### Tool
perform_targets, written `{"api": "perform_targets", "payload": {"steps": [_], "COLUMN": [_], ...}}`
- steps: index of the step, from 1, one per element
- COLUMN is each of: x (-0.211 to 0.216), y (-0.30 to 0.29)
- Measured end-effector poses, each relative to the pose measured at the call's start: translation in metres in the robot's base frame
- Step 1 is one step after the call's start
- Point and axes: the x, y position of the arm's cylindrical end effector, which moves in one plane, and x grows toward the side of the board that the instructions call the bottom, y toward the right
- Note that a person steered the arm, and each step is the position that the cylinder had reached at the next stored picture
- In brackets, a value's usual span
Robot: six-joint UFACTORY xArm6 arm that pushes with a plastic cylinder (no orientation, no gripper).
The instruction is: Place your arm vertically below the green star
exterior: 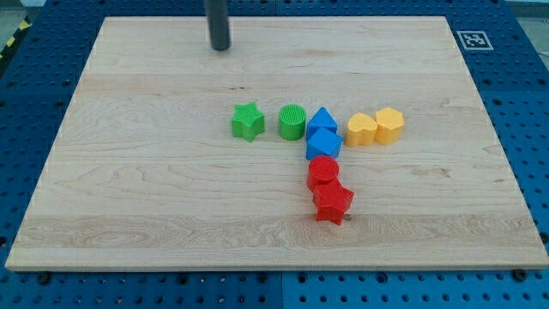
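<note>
The green star (248,121) lies on the wooden board (129,189) a little left of the middle. My tip (221,47) rests on the board near the view's top, above the star and slightly to its left, well apart from it. The dark rod rises from the tip out of the view's top edge. No block touches the tip.
A green cylinder (292,122) stands right of the star. Two blue blocks (322,134) touch it on the right. A red cylinder (323,171) and red star (333,202) lie below them. A yellow heart (361,129) and yellow hexagon (389,124) lie further right.
</note>
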Motion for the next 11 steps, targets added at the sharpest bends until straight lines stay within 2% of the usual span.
{"api": "perform_targets", "payload": {"steps": [1, 3, 5, 6, 8, 10, 11], "x": [0.040, 0.122, 0.148, 0.170, 0.234, 0.264, 0.264], "y": [-0.033, -0.029, 0.016, -0.011, -0.005, 0.064, 0.072]}}
